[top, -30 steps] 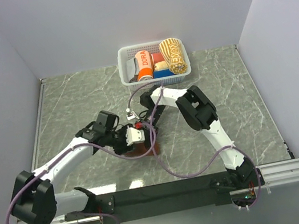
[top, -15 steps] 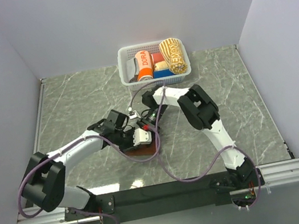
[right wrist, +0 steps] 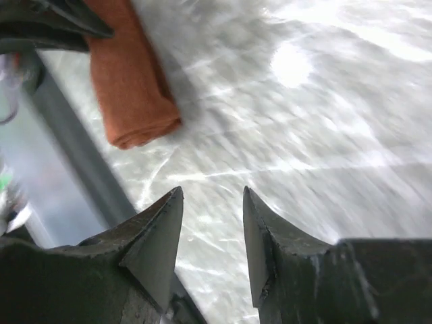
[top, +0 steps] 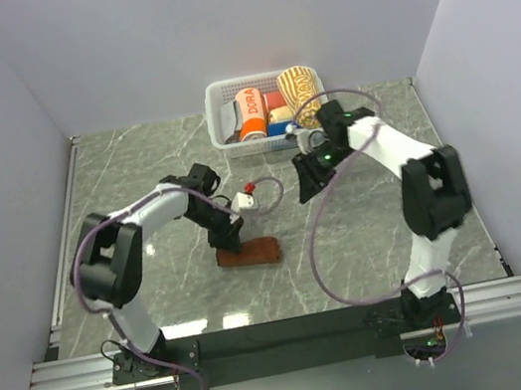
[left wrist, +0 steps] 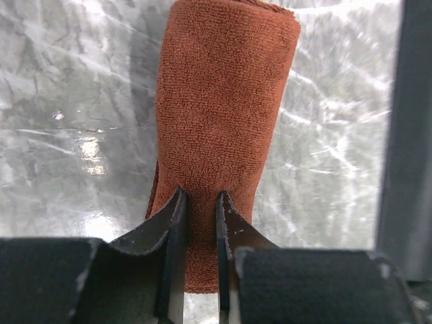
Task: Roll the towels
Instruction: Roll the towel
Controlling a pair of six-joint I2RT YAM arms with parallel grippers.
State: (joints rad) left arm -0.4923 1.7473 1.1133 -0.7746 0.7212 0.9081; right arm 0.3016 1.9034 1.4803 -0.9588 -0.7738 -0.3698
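Position of the rust-brown towel [top: 249, 254]: it lies rolled into a tight cylinder on the grey marbled tabletop [top: 136, 176], in front of the arm bases and well apart from the white basket [top: 216, 122] at the far edge. In the top view the roll's long axis runs roughly left to right. The left gripper [top: 227, 239] sits at the roll's left end. In the left wrist view the left gripper [left wrist: 199, 216] is clamped on the near end of the rust-brown towel [left wrist: 223, 121], with a narrow band of terry cloth pinched between the two fingers [left wrist: 177, 223]; the rest of the roll extends away from the camera and rests on the tabletop. The right gripper [top: 308, 187] is positioned between the roll and the basket and touches neither. In the right wrist view its fingers [right wrist: 158, 236] stand apart with only bare tabletop [right wrist: 324, 121] showing between them, and the rust-brown towel [right wrist: 131, 88] lies off to the upper left. The cream-yellow towel [top: 302, 97] with orange markings lies rolled in the right side of the basket, beside an orange roll lettered "DORA" [top: 250, 114].
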